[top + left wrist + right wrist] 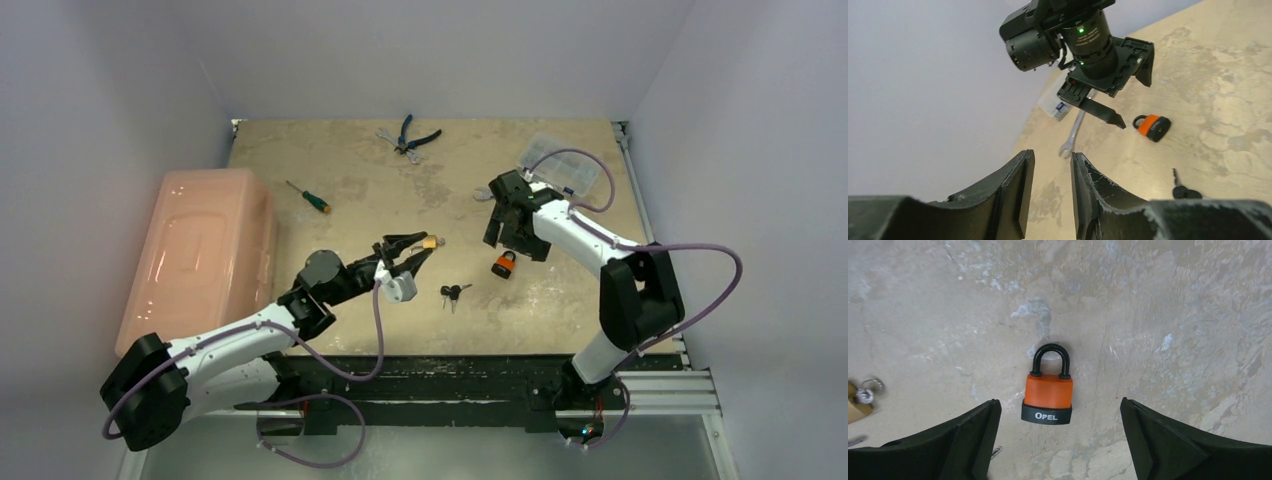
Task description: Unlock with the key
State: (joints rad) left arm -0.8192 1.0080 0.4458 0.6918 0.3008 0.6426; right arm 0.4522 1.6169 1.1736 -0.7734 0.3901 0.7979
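Black rail (450, 385) edges mottled tabletop (350, 215) bearing padlock (505, 264), between pale walls (100, 80).

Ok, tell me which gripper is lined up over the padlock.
The right gripper: its wide-open jaws stand either side of the orange padlock lying flat below it. The left gripper is off to the side, away from the lock.

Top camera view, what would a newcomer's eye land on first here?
The orange padlock lying right of centre, with the right end effector spread wide open over it. Next, the big pink bin at the far left, and the black keys just left of the padlock.
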